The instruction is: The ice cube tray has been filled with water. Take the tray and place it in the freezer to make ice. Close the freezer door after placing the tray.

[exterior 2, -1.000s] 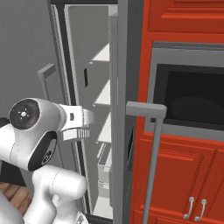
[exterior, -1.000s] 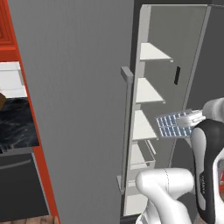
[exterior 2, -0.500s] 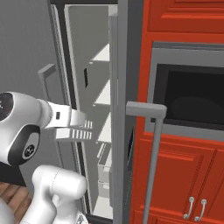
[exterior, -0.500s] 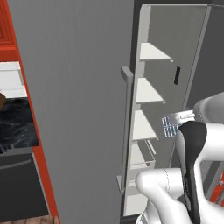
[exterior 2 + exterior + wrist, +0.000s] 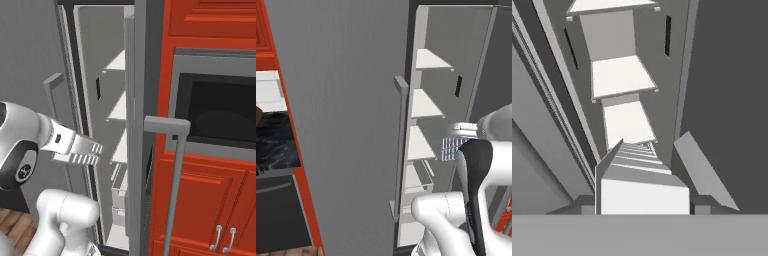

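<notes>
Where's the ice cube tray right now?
The ice cube tray is held in the gripper, in front of the open freezer, about level with its middle white shelves.

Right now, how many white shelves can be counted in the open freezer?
4 stacked: top, second, third, fourth. Lower ones may be hidden behind the arm.

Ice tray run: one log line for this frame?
phase: carrying to freezer | gripper: shut on ice tray | freezer: open, white shelves | freezer door: open | tray: not yet shelved
</notes>
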